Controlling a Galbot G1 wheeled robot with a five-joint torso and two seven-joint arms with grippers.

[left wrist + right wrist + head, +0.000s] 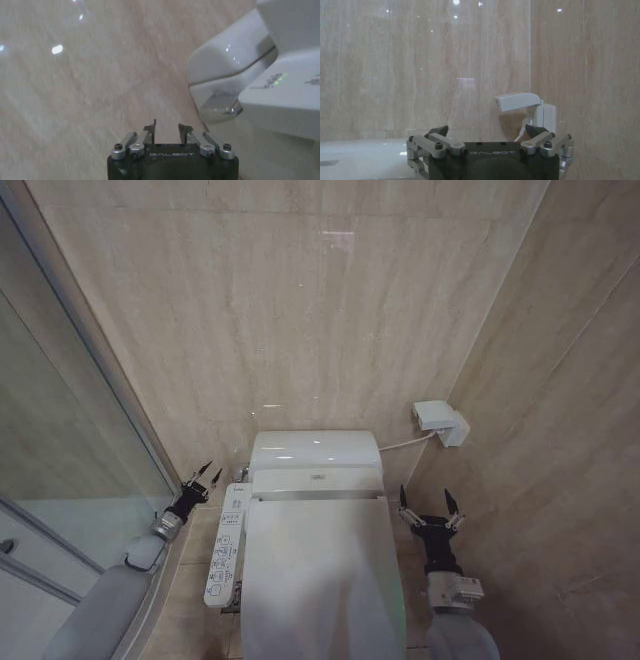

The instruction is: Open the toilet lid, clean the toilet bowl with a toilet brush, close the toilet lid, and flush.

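Observation:
The toilet lid (315, 570) is down flat, a glossy white oval under the tank (315, 450), so the toilet bowl is hidden beneath it. The toilet brush is out of view. My left gripper (210, 471) hangs open and empty beside the tank's left side, near a chrome lever (243, 472). In the left wrist view its fingers (167, 127) point at the tiled wall, with the chrome lever (222, 108) off to one side. My right gripper (426, 498) is open wide and empty, just right of the lid's rear corner, and it (487, 131) faces the wall.
A long white control panel (225, 545) with buttons runs along the toilet's left side. A white wall box (440, 420) with a cable sits at the right corner. A glass shower screen (70, 440) closes off the left. Tiled walls stand close behind and to the right.

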